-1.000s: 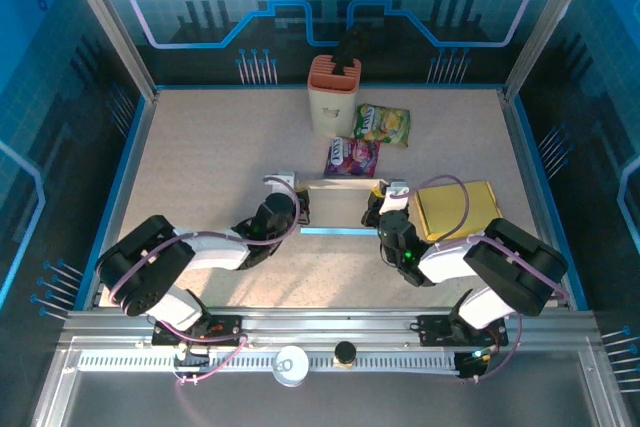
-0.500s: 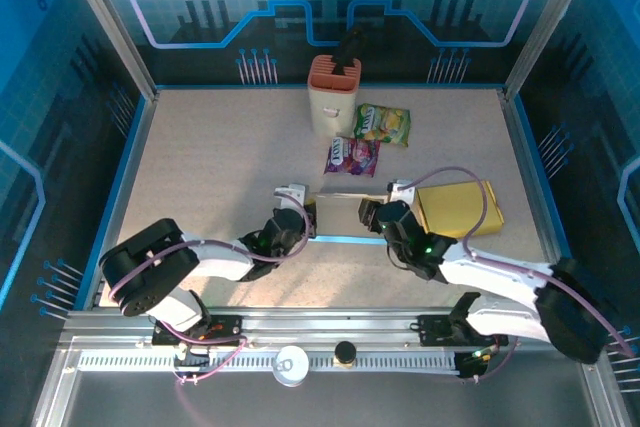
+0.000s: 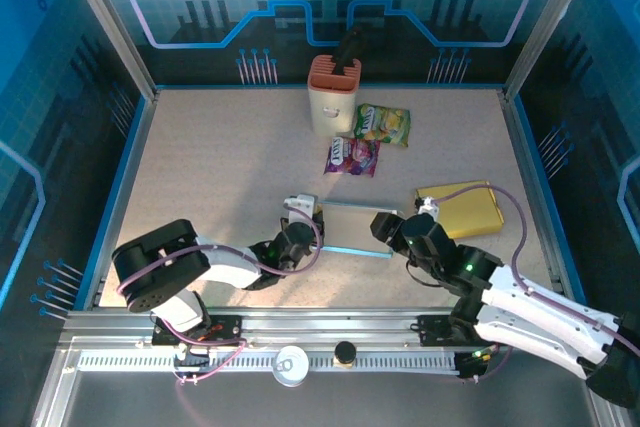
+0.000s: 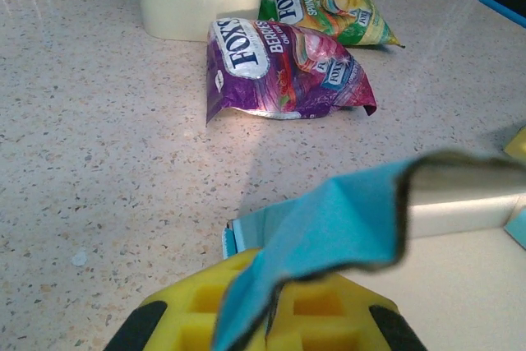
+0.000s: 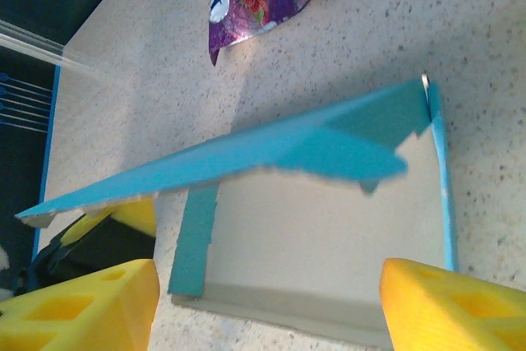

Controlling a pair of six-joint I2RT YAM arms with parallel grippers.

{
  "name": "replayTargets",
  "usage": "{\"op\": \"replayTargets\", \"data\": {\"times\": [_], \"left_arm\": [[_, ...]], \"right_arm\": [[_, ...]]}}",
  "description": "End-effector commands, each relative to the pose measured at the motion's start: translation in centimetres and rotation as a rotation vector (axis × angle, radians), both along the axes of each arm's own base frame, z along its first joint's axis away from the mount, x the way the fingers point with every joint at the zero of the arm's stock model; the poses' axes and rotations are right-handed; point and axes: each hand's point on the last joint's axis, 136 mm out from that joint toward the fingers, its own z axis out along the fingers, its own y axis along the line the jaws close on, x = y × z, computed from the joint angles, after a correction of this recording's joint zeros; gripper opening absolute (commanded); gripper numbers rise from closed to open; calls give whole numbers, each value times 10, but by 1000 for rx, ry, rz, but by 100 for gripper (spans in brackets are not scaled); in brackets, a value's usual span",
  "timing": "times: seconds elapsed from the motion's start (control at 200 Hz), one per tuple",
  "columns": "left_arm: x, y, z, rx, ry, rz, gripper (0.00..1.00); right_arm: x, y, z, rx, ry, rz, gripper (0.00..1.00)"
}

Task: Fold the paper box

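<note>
The paper box (image 3: 352,230) was found lying on the table (image 3: 200,167) near its front edge, between the two grippers. Its cream inner face was turned upward and its blue outer face showed along the near edge. In the right wrist view the paper box (image 5: 329,228) was seen partly formed, with one blue panel raised at a slant over the cream floor.

The left gripper (image 3: 303,219) was observed at the left end of the box. In the left wrist view a blue flap of the box (image 4: 329,228) was seen pinched between the yellow fingers of the left gripper (image 4: 271,302), whose jaws were closed tight on it.

The right gripper (image 3: 385,227) was placed just beside the right end of the box. The jaws of the right gripper (image 5: 267,302) were spread wide, and nothing was held between them.

A yellow flat packet (image 3: 462,209) was noted just right of the box. A purple Fox's sweet bag (image 3: 351,156) was recorded behind the box. Farther back were a green Fox's sweet bag (image 3: 383,124) and a cream container with an orange top (image 3: 333,97).
</note>
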Motion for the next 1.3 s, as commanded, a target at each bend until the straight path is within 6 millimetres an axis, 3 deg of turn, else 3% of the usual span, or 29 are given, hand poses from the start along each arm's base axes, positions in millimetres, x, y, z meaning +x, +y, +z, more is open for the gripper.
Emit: {"op": "replayTargets", "data": {"times": [0.0,0.105,0.285,0.46,0.61,0.795,1.296], "left_arm": [[-3,7,-17,33,37,40,0],[-5,8,-19,35,35,52,0],[-8,8,-19,38,25,68,0],[-10,7,-19,49,16,87,0],[-12,6,-18,50,13,92,0],[-13,3,-20,55,12,94,0],[-15,1,-22,61,7,103,0]], "right_arm": [[-12,-6,10,66,59,-64,72],[-20,-14,12,134,95,-136,75],[-9,4,39,327,55,-188,78],[8,32,56,493,84,-248,72],[24,46,63,524,90,-288,65],[34,54,44,544,170,-324,47],[56,46,8,575,284,-378,20]]}}
